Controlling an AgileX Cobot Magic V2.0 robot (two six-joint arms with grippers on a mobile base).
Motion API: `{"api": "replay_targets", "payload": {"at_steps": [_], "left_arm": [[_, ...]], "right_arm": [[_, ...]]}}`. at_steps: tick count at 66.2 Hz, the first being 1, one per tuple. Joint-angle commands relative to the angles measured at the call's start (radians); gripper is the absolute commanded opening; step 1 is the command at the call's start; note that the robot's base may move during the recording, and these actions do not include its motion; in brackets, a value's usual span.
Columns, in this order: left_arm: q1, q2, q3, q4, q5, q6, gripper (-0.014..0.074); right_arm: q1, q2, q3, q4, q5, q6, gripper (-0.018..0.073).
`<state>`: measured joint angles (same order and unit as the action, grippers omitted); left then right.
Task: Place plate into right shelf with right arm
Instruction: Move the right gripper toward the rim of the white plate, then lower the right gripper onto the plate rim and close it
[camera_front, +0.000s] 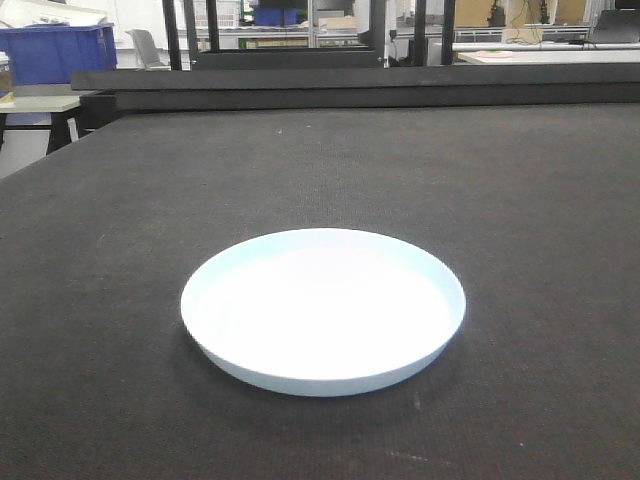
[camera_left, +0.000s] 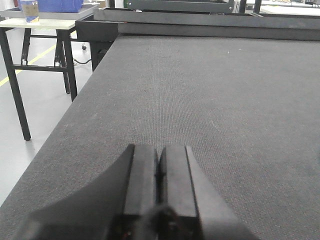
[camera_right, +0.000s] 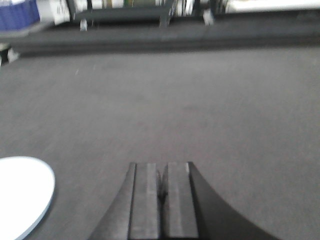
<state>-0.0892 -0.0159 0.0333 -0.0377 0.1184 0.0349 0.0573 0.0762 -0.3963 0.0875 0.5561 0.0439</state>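
Plainly found the plate (camera_front: 322, 310) resting flat on the dark worktop (camera_front: 540, 200), apart from and left of the right claw (camera_right: 161, 170); found right claw and left claw (camera_left: 159, 155) alike pressed together, empty

No readable text, labels, brands or numbers anywhere in these views.

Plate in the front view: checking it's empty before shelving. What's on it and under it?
Nothing lies on the plate; its white inside is bare. It rests on the dark table surface. Whatever its base covers is hidden.
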Motion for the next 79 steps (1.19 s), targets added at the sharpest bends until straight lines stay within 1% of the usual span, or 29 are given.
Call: {"api": "replay_targets", "payload": {"at_steps": [1, 11, 18, 24, 31, 40, 44, 47, 53, 56, 61, 62, 65, 66, 69, 71, 79], "left_arm": [[-0.005, -0.005, 0.008, -0.004, -0.086, -0.003, -0.0047], [-0.005, -0.005, 0.008, -0.004, -0.086, -0.003, -0.0047], [-0.005, -0.005, 0.008, -0.004, -0.086, -0.003, -0.0047], [-0.005, -0.005, 0.008, -0.004, -0.086, -0.003, -0.0047], [-0.005, -0.005, 0.008, -0.004, -0.086, -0.003, -0.0047], [-0.005, -0.005, 0.008, -0.004, -0.086, -0.003, -0.0047], [-0.005, -0.005, 0.008, -0.004, -0.086, -0.003, -0.0047], [-0.005, -0.005, 0.008, -0.004, -0.086, -0.003, -0.0047], [-0.005, -0.005, 0.008, -0.004, -0.086, -0.003, -0.0047], [-0.005, -0.005, 0.008, -0.004, -0.086, -0.003, -0.0047], [-0.005, -0.005, 0.008, -0.004, -0.086, -0.003, -0.0047], [-0.005, -0.005, 0.008, -0.004, -0.086, -0.003, -0.0047], [-0.005, -0.005, 0.008, -0.004, -0.086, -0.003, -0.0047], [-0.005, -0.005, 0.008, -0.004, -0.086, -0.003, -0.0047], [-0.005, -0.005, 0.008, -0.004, -0.086, -0.003, -0.0047], [-0.005, -0.005, 0.008, -0.004, -0.086, -0.003, -0.0047], [-0.005, -0.005, 0.008, -0.004, -0.086, -0.003, -0.0047]], "right_arm": [[0.007, 0.105, -0.139, 0.049, 0.07, -0.064, 0.0057], [0.007, 0.331, -0.311, 0.207, 0.277, -0.274, 0.0057], [0.007, 0.487, -0.397, 0.283, 0.382, -0.392, 0.0057], [0.008, 0.609, -0.445, 0.326, 0.413, -0.446, 0.0057], [0.032, 0.731, -0.483, 0.365, 0.417, -0.492, 0.0057], [0.132, 0.867, -0.502, 0.375, 0.344, -0.502, 0.0058], [0.198, 0.924, -0.502, 0.375, 0.294, -0.502, 0.0058], [0.269, 0.976, -0.502, 0.371, 0.24, -0.504, 0.0058], [0.351, 1.063, -0.502, 0.346, 0.145, -0.504, 0.0064], [0.383, 1.11, -0.502, 0.337, 0.096, -0.504, 0.0097], [0.411, 1.173, -0.504, 0.337, 0.048, -0.503, 0.0235], [0.414, 1.191, -0.507, 0.337, 0.041, -0.503, 0.0288], [0.419, 1.232, -0.513, 0.338, 0.032, -0.503, 0.041], [0.419, 1.243, -0.516, 0.338, 0.027, -0.503, 0.0473], [0.419, 1.272, -0.523, 0.338, 0.012, -0.501, 0.0587], [0.419, 1.294, -0.526, 0.338, -0.004, -0.497, 0.0648], [0.419, 1.352, -0.538, 0.338, -0.055, -0.495, 0.0632]]}}
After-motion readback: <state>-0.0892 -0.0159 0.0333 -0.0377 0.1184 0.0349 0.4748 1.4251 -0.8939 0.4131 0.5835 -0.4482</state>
